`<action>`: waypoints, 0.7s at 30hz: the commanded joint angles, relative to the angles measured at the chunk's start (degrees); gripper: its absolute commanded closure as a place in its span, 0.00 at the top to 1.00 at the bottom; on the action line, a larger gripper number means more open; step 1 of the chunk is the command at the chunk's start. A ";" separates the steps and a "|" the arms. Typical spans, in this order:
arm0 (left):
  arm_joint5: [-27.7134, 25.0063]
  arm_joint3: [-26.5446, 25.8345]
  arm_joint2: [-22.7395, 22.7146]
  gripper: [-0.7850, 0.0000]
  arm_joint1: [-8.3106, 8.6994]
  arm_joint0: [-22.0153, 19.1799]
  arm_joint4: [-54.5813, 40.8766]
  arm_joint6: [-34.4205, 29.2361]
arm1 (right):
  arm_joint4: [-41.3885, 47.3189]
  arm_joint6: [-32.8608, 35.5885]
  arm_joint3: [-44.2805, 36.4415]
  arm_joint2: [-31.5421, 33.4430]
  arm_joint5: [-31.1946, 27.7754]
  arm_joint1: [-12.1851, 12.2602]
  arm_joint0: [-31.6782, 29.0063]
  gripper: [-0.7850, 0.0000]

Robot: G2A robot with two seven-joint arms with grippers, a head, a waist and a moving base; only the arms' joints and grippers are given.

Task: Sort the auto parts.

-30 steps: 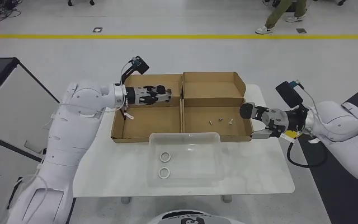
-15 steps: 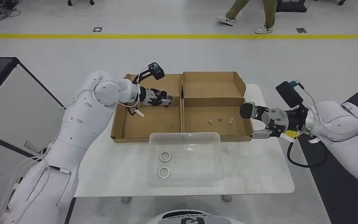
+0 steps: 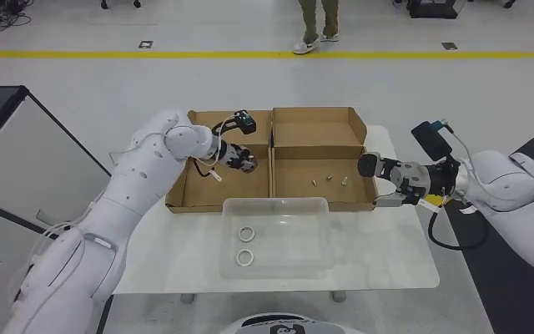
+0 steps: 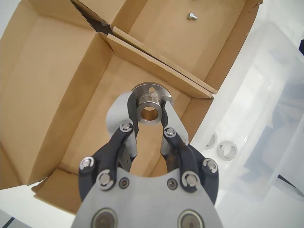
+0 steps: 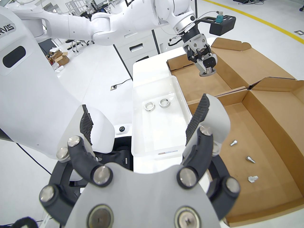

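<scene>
Masking flanged bushing (partly): left pincer

The top view looks down on the table; both closer wrist views share the cardboard boxes.

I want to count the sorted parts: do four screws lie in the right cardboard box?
No, the right wrist view shows three screws in the right cardboard box.

White glossy arms — black cables; left gripper w/ blk links, silver screws.
</scene>
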 commanded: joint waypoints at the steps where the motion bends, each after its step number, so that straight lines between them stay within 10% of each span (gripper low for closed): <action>1: -0.09 0.91 1.23 0.00 -0.35 -0.74 1.54 -0.08 | -0.06 0.00 0.02 0.02 0.00 -0.04 -0.02 1.00; 21: -0.64 11.92 10.68 0.00 -5.33 -5.38 7.26 4.24 | -0.06 0.00 0.02 0.02 0.00 -0.04 -0.02 1.00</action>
